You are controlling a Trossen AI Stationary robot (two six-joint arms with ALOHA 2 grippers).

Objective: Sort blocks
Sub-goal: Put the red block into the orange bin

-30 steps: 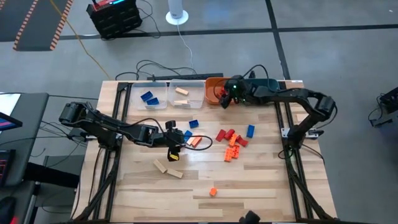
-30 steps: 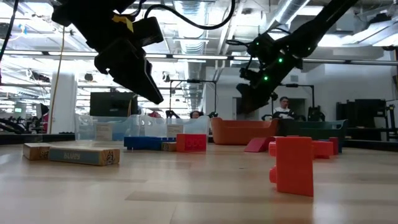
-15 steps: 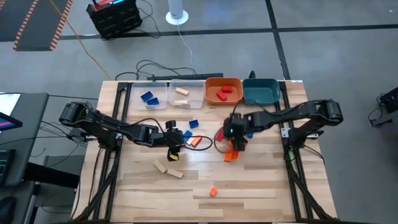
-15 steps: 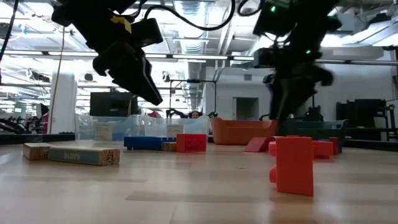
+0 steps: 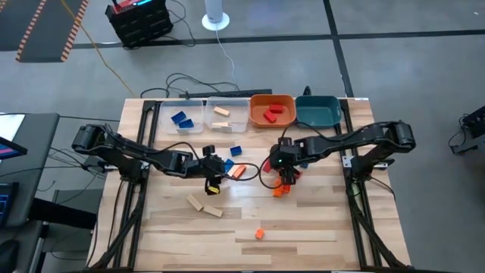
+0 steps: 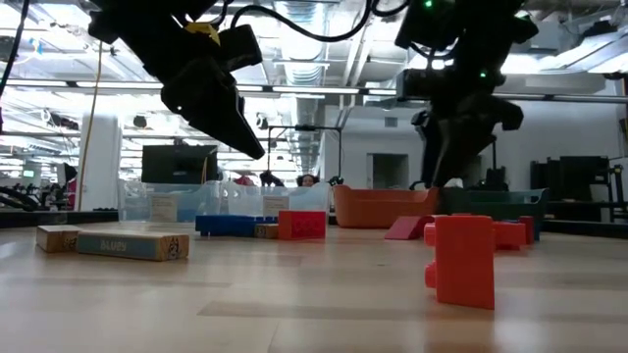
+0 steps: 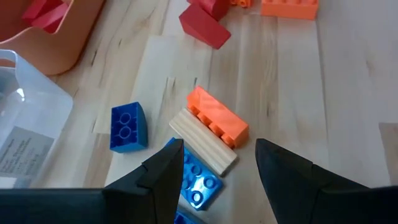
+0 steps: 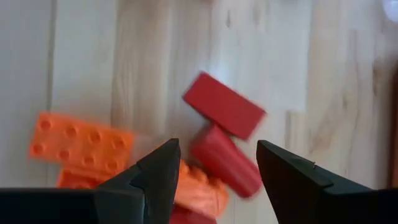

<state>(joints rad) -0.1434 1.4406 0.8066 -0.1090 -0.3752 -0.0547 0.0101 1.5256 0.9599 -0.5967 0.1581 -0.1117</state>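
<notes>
My light wooden table is carrying 4 bins along its far edge, scattered blocks mid-table, 2 tan blocks and 1 orange block nearer me.

Two dark, slender jointed arms are showing black cables looping beside them, the left gripper wearing a small yellow marking, the right gripper glowing with a green light near its wrist.
</notes>
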